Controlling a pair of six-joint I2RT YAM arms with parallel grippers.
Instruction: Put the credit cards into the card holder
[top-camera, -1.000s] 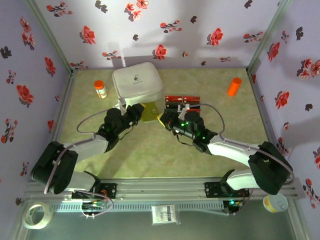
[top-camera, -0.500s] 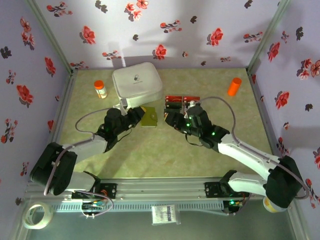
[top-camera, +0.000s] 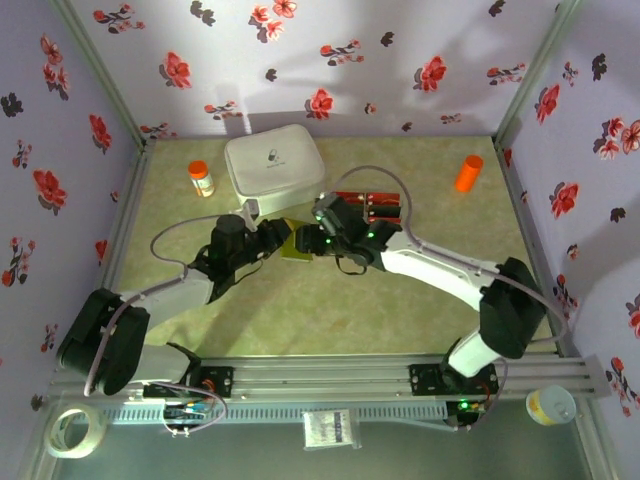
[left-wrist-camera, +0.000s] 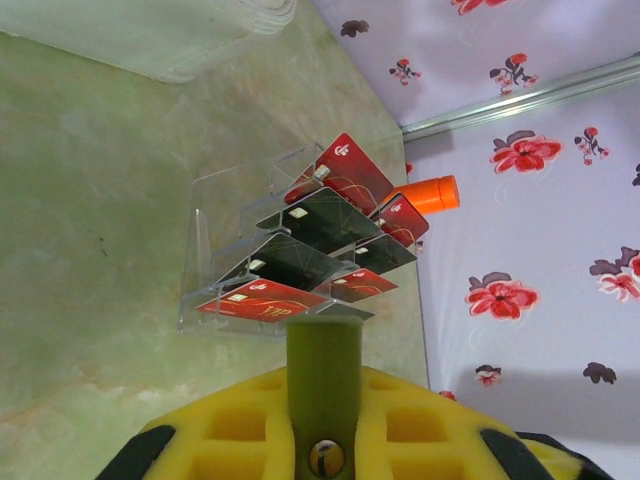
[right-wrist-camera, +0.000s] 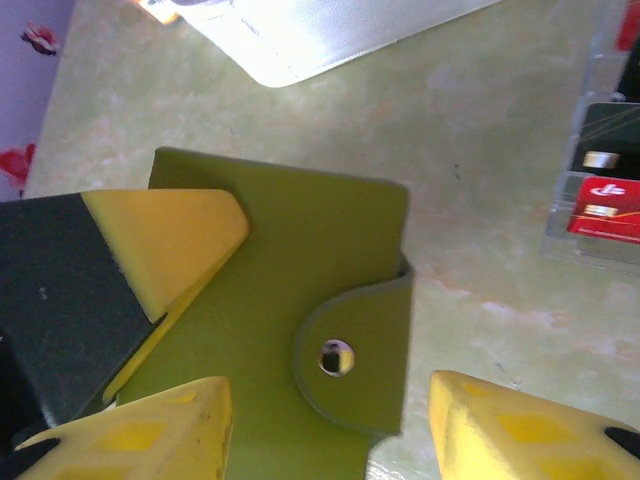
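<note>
Where floral walls (top-camera: 350, 60) rise, table (top-camera: 330, 310), card holder (right-wrist-camera: 270, 260)

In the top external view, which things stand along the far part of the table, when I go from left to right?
small bottle with orange cap → white rounded box → credit cards → orange cylinder

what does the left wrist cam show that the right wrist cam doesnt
Left wrist: the orange bottle, the whole tiered clear stand, and the card holder edge-on. Right wrist: the holder's flat face with its snap tab, and the right gripper open astride it. Both: the holder clamped by the left gripper, red and black cards, white box, green table.
</note>
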